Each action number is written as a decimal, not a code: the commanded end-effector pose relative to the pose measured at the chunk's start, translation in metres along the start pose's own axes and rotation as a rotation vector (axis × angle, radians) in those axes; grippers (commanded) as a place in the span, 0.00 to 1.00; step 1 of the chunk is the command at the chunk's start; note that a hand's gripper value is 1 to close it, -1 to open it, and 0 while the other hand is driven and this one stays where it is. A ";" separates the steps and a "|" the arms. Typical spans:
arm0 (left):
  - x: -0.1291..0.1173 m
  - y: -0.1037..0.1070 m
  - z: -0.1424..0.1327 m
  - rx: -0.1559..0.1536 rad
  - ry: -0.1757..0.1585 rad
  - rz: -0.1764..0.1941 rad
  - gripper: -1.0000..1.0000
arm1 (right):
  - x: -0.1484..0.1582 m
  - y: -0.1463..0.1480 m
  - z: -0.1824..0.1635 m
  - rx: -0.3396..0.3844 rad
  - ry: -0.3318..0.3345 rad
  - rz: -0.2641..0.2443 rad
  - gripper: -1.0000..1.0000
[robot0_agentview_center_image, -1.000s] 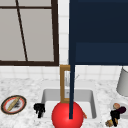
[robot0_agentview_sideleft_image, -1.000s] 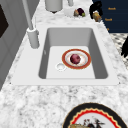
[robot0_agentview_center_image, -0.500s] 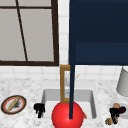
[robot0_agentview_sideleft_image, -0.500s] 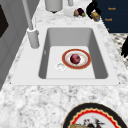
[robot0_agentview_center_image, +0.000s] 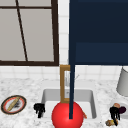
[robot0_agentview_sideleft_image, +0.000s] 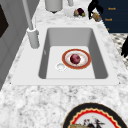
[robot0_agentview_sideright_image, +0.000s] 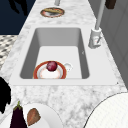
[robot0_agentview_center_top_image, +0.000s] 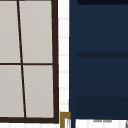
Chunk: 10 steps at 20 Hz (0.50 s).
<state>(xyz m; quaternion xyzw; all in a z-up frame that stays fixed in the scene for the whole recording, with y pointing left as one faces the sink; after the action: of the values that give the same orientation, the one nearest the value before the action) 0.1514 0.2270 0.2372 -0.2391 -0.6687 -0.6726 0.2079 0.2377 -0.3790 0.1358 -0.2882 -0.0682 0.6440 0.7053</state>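
Observation:
A red-rimmed plate (robot0_agentview_sideleft_image: 85, 62) lies on the sink floor with a dark red round fruit (robot0_agentview_sideleft_image: 75, 58) on it; both also show in the right side view, the plate (robot0_agentview_sideright_image: 40, 72) under the fruit (robot0_agentview_sideright_image: 51, 66). My left hand (robot0_agentview_center_image: 39, 109) hangs at the sink's front left corner, fingers straight and pointing down, holding nothing. It also shows far off (robot0_agentview_sideright_image: 18, 6) in the right side view. My right hand (robot0_agentview_center_image: 115, 112) hovers by a white plate (robot0_agentview_sideright_image: 47, 117) with an eggplant (robot0_agentview_sideright_image: 17, 120) and a brown piece (robot0_agentview_sideright_image: 33, 116). A brown lump (robot0_agentview_center_image: 110, 122) sits just under it.
The faucet (robot0_agentview_sideleft_image: 31, 30) stands behind the basin (robot0_agentview_sideleft_image: 75, 37). A patterned plate with food (robot0_agentview_center_image: 13, 104) lies on the counter at the left. A grey pot (robot0_agentview_center_image: 123, 82) stands at the back right. A dark blue cabinet (robot0_agentview_center_image: 100, 32) and a window (robot0_agentview_center_image: 27, 32) are above.

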 end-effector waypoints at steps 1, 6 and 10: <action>0.000 0.000 0.000 0.000 0.000 0.000 0.50 | -0.003 -0.006 -0.005 0.002 -0.015 -0.008 0.00; 0.000 0.000 0.000 0.000 0.000 0.000 0.50 | -0.019 -0.014 -0.002 0.128 -0.077 0.009 0.00; 0.000 0.000 0.000 0.000 0.000 0.000 0.50 | -0.036 -0.011 -0.004 0.185 -0.160 0.021 0.00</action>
<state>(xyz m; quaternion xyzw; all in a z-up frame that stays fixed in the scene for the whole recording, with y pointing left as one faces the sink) 0.1514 0.2270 0.2372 -0.2391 -0.6687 -0.6726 0.2079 0.2404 -0.3984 0.1488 -0.1670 -0.0428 0.6721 0.7201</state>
